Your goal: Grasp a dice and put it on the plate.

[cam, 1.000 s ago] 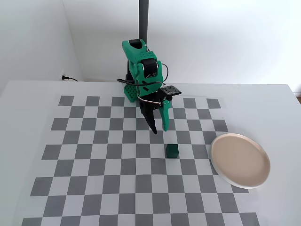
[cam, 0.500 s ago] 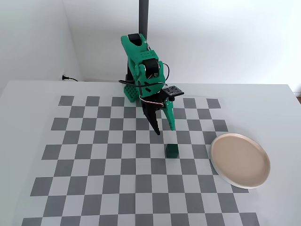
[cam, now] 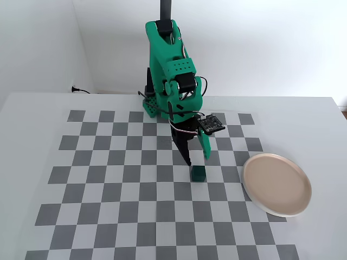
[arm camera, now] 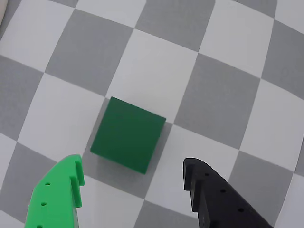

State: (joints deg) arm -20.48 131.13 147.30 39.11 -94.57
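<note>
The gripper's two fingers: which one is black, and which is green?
In the wrist view, the right finger is black; the left finger is bright green, lighter than the dice.

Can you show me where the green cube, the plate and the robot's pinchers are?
dice (arm camera: 128, 134), wrist view, middle of its top face.
plate (cam: 254, 195), fixed view, pale left rim.
gripper (arm camera: 132, 183), wrist view, midway between the fingertips, open.

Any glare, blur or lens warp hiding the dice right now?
Wrist view: checkerboard lines bow, fisheye-like, yet the dice is sharp with a soft shadow; fixed view: even light, no glare, dice small below the open hand.
</note>
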